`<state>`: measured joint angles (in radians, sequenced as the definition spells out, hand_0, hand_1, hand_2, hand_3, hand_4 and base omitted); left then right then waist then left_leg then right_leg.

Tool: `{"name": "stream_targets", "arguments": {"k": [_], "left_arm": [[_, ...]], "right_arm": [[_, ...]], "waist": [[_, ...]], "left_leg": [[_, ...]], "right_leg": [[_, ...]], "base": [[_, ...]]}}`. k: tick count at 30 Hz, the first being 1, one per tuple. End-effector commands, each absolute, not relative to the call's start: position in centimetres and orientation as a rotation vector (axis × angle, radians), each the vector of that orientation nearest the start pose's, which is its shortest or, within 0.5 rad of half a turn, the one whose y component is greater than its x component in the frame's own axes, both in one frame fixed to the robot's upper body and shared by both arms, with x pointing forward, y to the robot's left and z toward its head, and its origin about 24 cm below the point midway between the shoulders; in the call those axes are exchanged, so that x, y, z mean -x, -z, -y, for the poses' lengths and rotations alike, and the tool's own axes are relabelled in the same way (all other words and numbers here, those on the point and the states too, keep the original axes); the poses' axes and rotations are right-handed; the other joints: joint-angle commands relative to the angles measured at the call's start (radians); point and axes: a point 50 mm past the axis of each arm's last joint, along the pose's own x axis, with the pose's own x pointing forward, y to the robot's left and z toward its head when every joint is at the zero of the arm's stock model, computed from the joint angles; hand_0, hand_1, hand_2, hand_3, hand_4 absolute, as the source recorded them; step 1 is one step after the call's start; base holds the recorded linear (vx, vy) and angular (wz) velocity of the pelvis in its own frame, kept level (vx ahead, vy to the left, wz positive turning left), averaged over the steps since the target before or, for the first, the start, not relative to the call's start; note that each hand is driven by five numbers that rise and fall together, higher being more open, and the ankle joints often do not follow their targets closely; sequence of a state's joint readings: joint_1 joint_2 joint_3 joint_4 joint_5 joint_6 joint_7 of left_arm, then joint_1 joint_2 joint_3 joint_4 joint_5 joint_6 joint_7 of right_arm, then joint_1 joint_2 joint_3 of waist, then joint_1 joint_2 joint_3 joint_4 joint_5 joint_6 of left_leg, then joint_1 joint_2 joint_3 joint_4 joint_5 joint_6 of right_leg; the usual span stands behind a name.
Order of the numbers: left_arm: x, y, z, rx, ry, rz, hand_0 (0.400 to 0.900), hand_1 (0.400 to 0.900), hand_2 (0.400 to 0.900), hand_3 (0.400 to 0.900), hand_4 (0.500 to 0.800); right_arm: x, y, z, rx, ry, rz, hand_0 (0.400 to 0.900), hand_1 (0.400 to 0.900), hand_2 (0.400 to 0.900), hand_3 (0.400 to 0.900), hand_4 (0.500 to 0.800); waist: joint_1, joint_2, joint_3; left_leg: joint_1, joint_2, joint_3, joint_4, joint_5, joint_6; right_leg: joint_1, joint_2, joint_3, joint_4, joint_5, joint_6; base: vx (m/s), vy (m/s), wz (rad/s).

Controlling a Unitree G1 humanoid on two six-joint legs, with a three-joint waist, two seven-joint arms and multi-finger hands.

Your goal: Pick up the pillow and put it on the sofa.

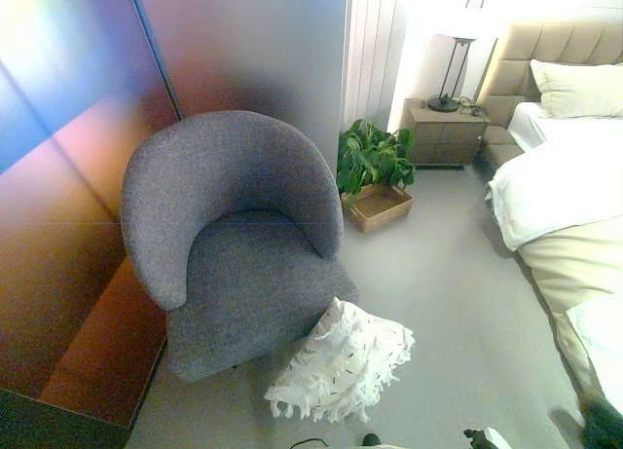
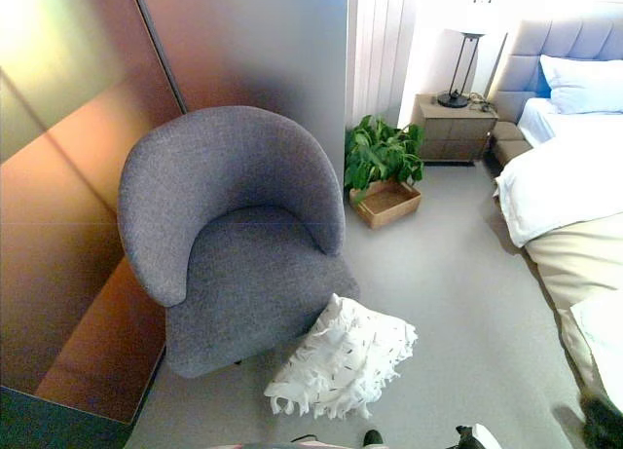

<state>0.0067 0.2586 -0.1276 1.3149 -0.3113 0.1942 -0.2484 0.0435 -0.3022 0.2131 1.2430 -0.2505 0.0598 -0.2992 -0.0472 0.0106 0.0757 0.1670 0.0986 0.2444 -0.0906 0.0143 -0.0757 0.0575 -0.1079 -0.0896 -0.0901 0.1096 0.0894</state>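
A white pillow (image 1: 341,363) with a fringed edge and dark flecks lies on the grey floor. It leans against the front right of a grey round-backed armchair (image 1: 229,235), the sofa here, whose seat holds nothing. The pillow also shows in the right eye view (image 2: 343,359). Only a white and black part of my right hand (image 1: 604,425) shows, at the bottom edge, to the right of the pillow. My left hand just shows at the bottom edge, below the pillow.
A glossy wall panel (image 1: 68,196) stands close to the chair's left. A potted plant in a wooden tray (image 1: 375,176) sits behind the chair on the right. A bed (image 1: 565,205) runs along the right, with a nightstand and lamp (image 1: 446,128) beyond.
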Motion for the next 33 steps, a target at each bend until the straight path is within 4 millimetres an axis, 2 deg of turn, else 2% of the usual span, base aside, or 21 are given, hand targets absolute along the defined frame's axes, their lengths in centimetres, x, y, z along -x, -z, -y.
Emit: {"name": "stream_targets", "arguments": {"k": [1, 14, 20, 26, 29, 33], "left_arm": [[-6.2, 16.2, -24.9, 0.122, -0.085, -1.451, 0.9, 0.9, 0.9, 0.9, 0.8], [-5.8, 16.3, -24.9, 0.149, -0.074, -1.46, 0.9, 0.9, 0.9, 0.9, 0.8], [-4.6, 16.4, -24.8, 0.148, -0.064, -1.488, 0.9, 0.9, 0.9, 0.9, 0.8], [-5.0, 16.4, -24.8, 0.137, -0.061, -1.484, 0.9, 0.9, 0.9, 0.9, 0.8], [-5.6, 16.2, -25.1, 0.123, -0.056, -1.478, 0.9, 0.9, 0.9, 0.9, 0.8], [-6.5, 15.9, -25.5, 0.112, -0.053, -1.452, 0.9, 0.9, 0.9, 0.9, 0.8]], "right_arm": [[-10.0, 14.1, 28.3, 0.925, 0.132, -1.134, 0.9, 0.9, 0.9, 0.9, 0.8], [-12.2, 13.2, 28.9, 0.958, 0.156, -1.034, 0.9, 0.9, 0.9, 0.9, 0.8], [-11.9, 13.3, 28.8, 0.968, 0.144, -1.033, 0.9, 0.9, 0.9, 0.9, 0.8], [-12.7, 12.8, 29.1, 0.989, 0.146, -0.988, 0.9, 0.9, 0.9, 0.9, 0.8], [-14.5, 11.9, 29.6, 1.019, 0.164, -0.939, 0.9, 0.9, 0.9, 0.9, 0.8], [-18.0, 9.4, 31.4, 1.055, 0.218, -0.836, 0.9, 0.9, 0.9, 0.9, 0.8]], "waist": [[0.0, -0.033, 0.051], [0.018, -0.033, 0.064], [0.025, -0.034, 0.061], [0.033, -0.031, 0.071], [0.043, -0.028, 0.087], [0.059, -0.015, 0.126]], "left_leg": [[-0.001, -0.056, -0.048, 0.003, -0.052, 0.063], [-0.039, -0.049, -0.055, 0.003, -0.041, 0.057], [-0.033, -0.049, -0.058, 0.003, -0.041, 0.053], [-0.033, -0.046, -0.058, 0.003, -0.035, 0.048], [-0.053, -0.046, -0.064, 0.003, -0.025, 0.046], [-0.11, -0.047, -0.085, 0.003, -0.007, 0.044]], "right_leg": [[0.067, 0.023, -0.049, 0.003, -0.061, 0.029], [0.034, 0.023, -0.064, 0.003, -0.055, 0.03], [0.043, 0.024, -0.079, 0.003, -0.058, 0.028], [0.048, 0.021, -0.094, 0.003, -0.059, 0.029], [0.035, 0.019, -0.102, 0.003, -0.055, 0.026], [-0.01, 0.016, -0.113, 0.003, -0.047, 0.019]], "base": [[0.0, 0.0, 0.0], [-0.01, -0.031, 0.05], [0.01, -0.014, 0.0], [0.03, -0.031, 0.07], [-0.01, -0.045, 0.12], [-0.08, -0.042, 0.17]]}}
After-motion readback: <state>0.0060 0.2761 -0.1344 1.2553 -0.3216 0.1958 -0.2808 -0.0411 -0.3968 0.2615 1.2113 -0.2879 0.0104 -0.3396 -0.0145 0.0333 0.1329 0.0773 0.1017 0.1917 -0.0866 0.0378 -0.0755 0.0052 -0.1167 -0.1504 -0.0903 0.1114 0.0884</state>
